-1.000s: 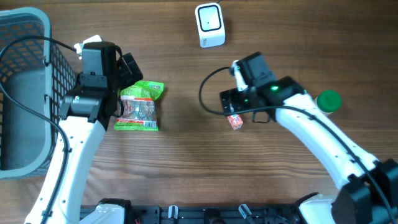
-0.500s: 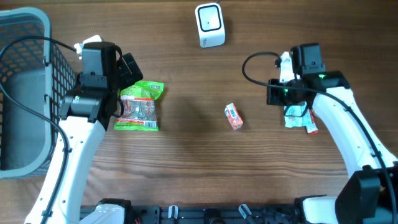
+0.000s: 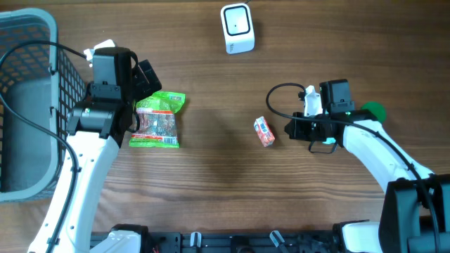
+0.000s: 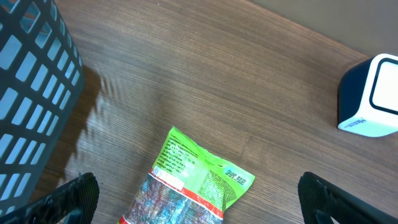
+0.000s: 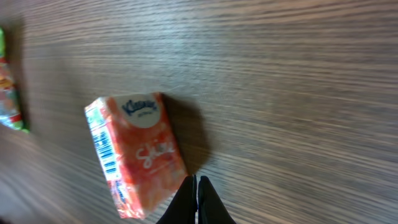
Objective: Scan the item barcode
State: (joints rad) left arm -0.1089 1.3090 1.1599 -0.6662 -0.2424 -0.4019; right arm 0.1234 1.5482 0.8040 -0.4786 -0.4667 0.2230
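A small orange tissue pack (image 3: 264, 131) lies on the wooden table, its barcode (image 5: 102, 146) along one long side. My right gripper (image 5: 196, 186) is shut with nothing between its tips, just to the right of the pack (image 5: 137, 155); from above it (image 3: 289, 128) points left at it. A green snack bag (image 3: 158, 121) lies at the left. My left gripper (image 4: 196, 190) hangs wide open above that bag (image 4: 193, 186), one finger on each side and clear of it. The white barcode scanner (image 3: 237, 28) stands at the back centre.
A grey mesh basket (image 3: 28, 56) fills the left edge, close beside the left arm (image 4: 31, 93). A green round object (image 3: 374, 111) lies behind the right arm. The scanner (image 4: 373, 96) appears at the right of the left wrist view.
The right arm left the tissue pack, swung right over a teal packet, then came back left beside the pack. Its jaws went from open to shut. The left arm stayed still.
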